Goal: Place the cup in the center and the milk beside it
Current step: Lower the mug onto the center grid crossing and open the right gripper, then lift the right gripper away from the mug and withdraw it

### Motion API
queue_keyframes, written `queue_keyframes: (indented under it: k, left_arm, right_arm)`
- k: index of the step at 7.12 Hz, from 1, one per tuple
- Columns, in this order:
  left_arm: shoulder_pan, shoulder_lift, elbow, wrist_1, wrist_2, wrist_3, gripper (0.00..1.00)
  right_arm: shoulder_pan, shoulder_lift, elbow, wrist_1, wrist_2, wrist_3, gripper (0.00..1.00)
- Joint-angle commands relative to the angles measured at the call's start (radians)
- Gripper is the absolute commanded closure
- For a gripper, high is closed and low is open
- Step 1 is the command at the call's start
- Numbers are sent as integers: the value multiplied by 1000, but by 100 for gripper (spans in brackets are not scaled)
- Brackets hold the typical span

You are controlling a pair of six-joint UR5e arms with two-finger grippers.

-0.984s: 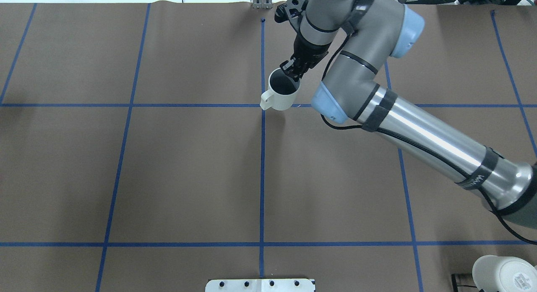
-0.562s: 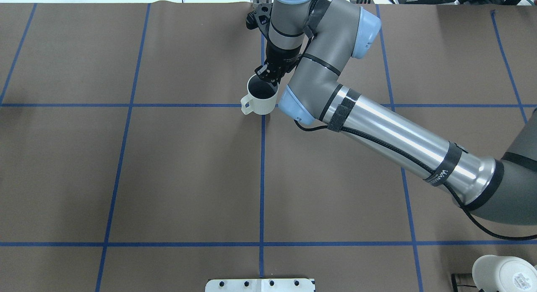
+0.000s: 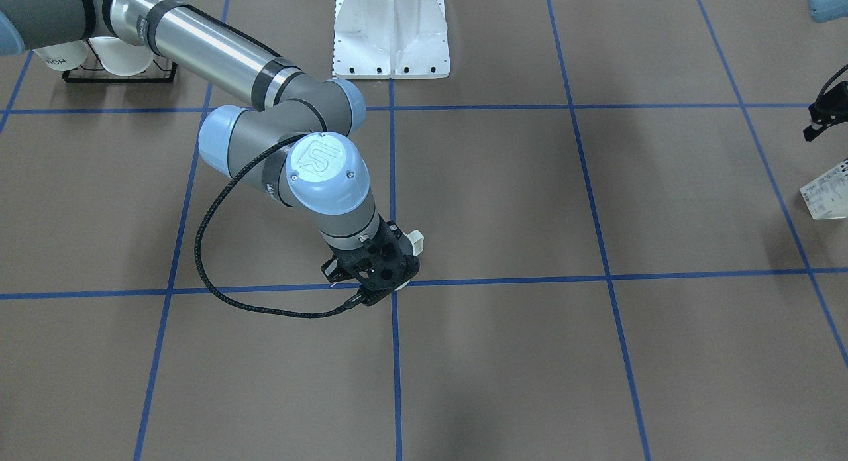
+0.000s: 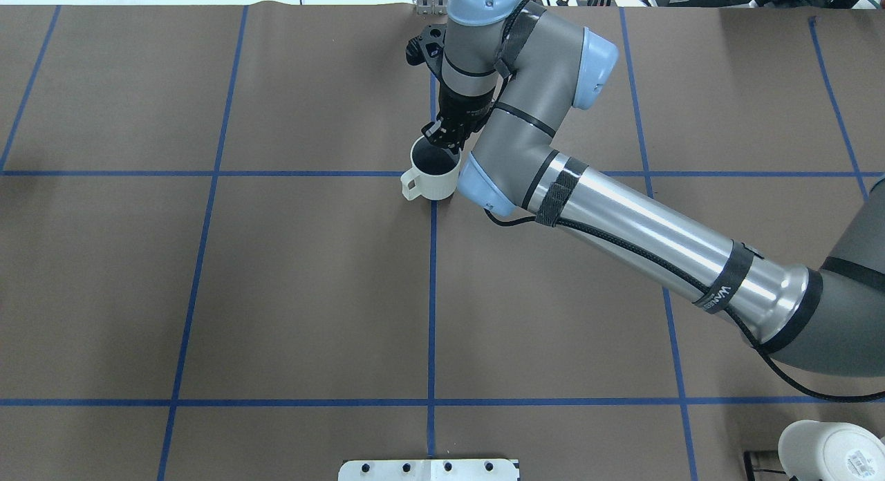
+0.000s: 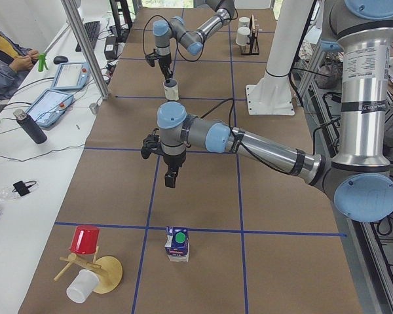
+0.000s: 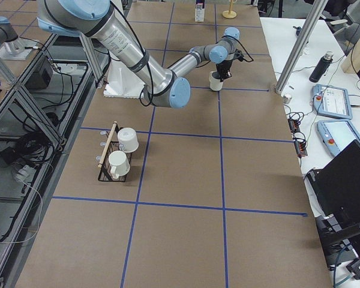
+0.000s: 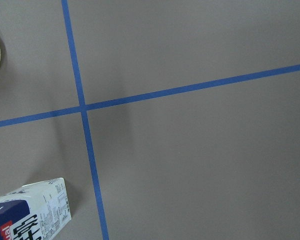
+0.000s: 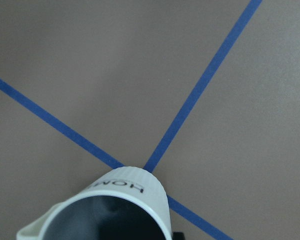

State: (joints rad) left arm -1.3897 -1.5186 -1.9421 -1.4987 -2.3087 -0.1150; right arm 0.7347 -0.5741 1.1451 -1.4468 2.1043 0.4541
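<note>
Pinching the far rim of the cup (image 4: pixel 435 184), the right gripper (image 4: pixel 442 134) points almost straight down, with one finger inside the dark bowl and the other against the outer wall. The cup stands upright beneath it, and its handle sticks out towards the robot's left and slightly back towards the robot.

The relation that matters is cup to mark. In the right wrist view the two blue tape lines (image 8: pixel 206 75) run in under the cup and meet out of sight behind it, so the cup sits over their crossing. Whether its base is already resting on the table (image 4: pixel 311 294) or is a shade above it, I cannot tell.

If it is down, the coming move is probably a plain one: spread the jaws and lift straight up along the cup's axis. The inner finger has to clear the rim without dragging, or it could tip the cup off the mark.

The milk (image 5: pixel 177 245) stands upright beside a tape line, well apart at the table's end on the robot's left. The left gripper (image 5: pixel 170 180) hangs above the table between the cup and the carton — clearly the nearer of the two to it — and aims downward. Whether its jaws are spread or pressed together cannot be told here.
</note>
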Motion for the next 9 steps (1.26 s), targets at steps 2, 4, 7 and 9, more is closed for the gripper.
queue_keyframes:
  k: [2,4,7,9]
  left_arm:
    - [0,0,0,0,0,0,2]
    - [0,0,0,0,-2,2,2]
    - [-12,20,8,-3,-8,15,2]
    - [-130,20,58,14,-11,187,2]
  right_arm:
    - [-8,-3,-1,0,-7,3,76]
    - [-12,0,7,3,-9,6,0]
    - [87,-50,114,-6,40,2,0]
    - [214,-242,276,-7,165,-2,0]
